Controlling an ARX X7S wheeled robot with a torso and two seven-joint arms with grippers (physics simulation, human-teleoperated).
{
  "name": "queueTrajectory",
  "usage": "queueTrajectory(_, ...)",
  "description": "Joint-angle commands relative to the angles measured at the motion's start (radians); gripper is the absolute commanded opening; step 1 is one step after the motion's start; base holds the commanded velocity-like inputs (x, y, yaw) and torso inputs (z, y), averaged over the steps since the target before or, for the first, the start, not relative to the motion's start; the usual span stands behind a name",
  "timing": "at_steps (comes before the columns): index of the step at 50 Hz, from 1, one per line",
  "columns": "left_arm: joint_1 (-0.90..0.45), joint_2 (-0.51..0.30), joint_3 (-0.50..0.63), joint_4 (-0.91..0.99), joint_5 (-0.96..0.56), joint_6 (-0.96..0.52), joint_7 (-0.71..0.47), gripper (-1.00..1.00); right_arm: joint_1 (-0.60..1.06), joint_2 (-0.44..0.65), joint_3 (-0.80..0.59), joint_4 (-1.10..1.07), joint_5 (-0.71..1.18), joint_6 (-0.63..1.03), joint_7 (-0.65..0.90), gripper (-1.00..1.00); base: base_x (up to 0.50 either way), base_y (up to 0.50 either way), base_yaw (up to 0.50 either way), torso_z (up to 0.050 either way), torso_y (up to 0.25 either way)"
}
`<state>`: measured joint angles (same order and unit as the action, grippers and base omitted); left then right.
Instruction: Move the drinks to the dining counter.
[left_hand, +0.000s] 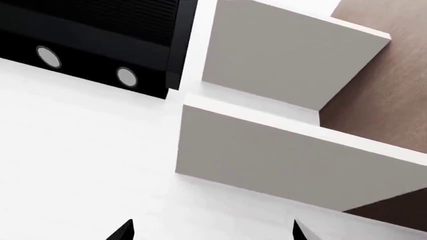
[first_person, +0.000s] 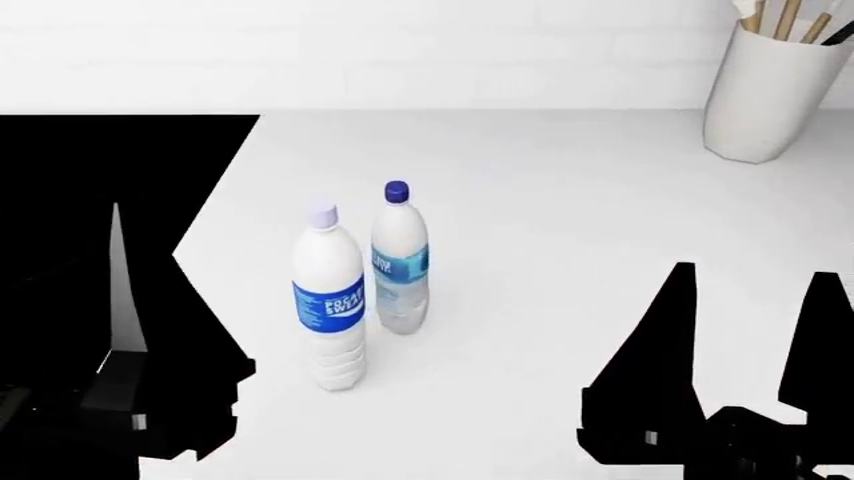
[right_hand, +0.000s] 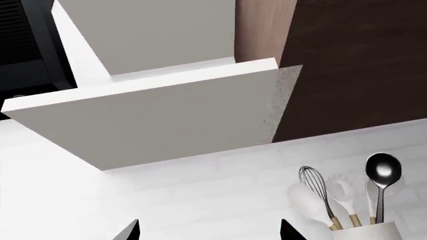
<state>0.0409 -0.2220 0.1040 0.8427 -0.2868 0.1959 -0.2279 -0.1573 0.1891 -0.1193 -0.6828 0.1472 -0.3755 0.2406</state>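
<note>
White worktop (first_person: 561, 220): milky-white lilac-capped plastic bottle (first_person: 330, 310) and slim clear blue-capped bottle (first_person: 399, 262) upright, close together, probably light, slick, tippy; I'd grip mid-label, left gripper (first_person: 127, 300) and right gripper (first_person: 747, 330) both spread, empty.

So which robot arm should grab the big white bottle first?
Probably the left. In the head view the Pocari Sweat bottle stands nearer the left gripper than the right gripper, with the slimmer clear bottle on its right side.

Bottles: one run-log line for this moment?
white bottle: upright on worktop | clear bottle: upright, beside it | left tool: open, empty | right tool: open, empty
</note>
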Motion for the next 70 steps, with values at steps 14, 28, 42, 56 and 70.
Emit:
queueTrajectory(14,0.066,-0.158,0.019,0.032,-0.118,0.027,0.113,1.00,0.005,0.016,-0.011,0.014,0.000,0.012,0.021,1.00,0.00,0.00,0.00,0.000,0.000)
queueTrajectory(28,0.067,-0.289,-0.014,0.084,-0.127,-0.038,0.153,1.00,0.004,0.022,-0.022,0.025,-0.004,0.003,0.029,1.00,0.00,0.00,0.00,0.000,0.000)
queueTrajectory(42,0.036,-0.415,-0.055,0.124,-0.301,-0.119,0.149,1.00,0.002,0.028,-0.034,0.030,-0.010,0.000,0.036,1.00,0.00,0.00,0.00,0.000,0.000)
queueTrajectory(56,-0.032,-0.609,-0.090,0.151,-0.520,-0.261,0.107,1.00,0.006,0.036,-0.047,0.032,-0.012,0.005,0.041,1.00,0.00,0.00,0.00,0.000,0.000)
queueTrajectory(70,-0.041,-0.709,-0.056,0.117,-0.608,-0.341,0.126,1.00,0.008,0.042,-0.053,0.040,-0.010,-0.001,0.049,1.00,0.00,0.00,0.00,0.000,0.000)
